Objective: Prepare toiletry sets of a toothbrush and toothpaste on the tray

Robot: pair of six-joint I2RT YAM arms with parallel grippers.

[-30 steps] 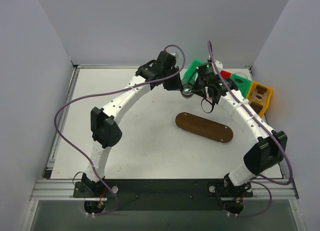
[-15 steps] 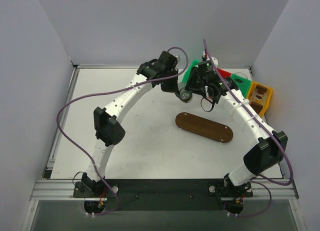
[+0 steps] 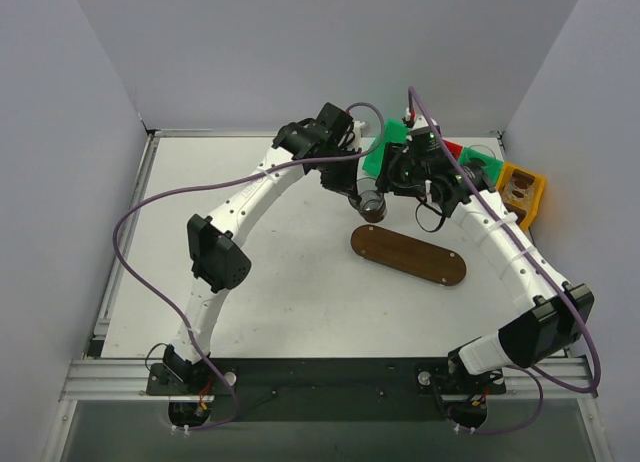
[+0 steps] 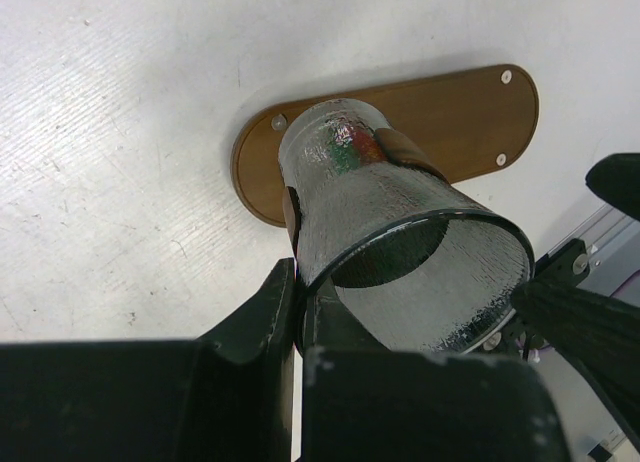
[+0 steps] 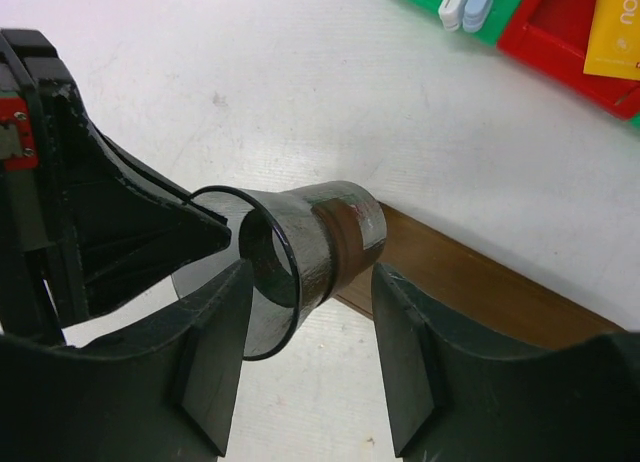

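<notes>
An empty clear cup (image 3: 371, 204) hangs tilted over the left end of the dark wooden tray (image 3: 420, 257), its base towards the tray (image 4: 460, 112). My left gripper (image 4: 300, 282) is shut on the cup's rim (image 4: 400, 242), one finger inside and one outside. My right gripper (image 5: 310, 282) is open, its fingers (image 5: 215, 352) standing on either side of the cup (image 5: 310, 242) without touching it. White toothbrush ends (image 5: 465, 4) stick out of a green bin (image 5: 500, 7). A yellow toothpaste tube (image 5: 615, 27) lies in a red bin (image 5: 560, 32).
The green bin (image 3: 390, 142), red bin (image 3: 450, 148), a second green bin (image 3: 482, 165) and a yellow bin (image 3: 520, 194) line the back right of the table. Grey walls close in the sides and back. Both arms meet above the tray's left end.
The right gripper has opened and let go of the cup. The left gripper has shut on the cup's rim and carried it down and right, towards the tray's left end.
</notes>
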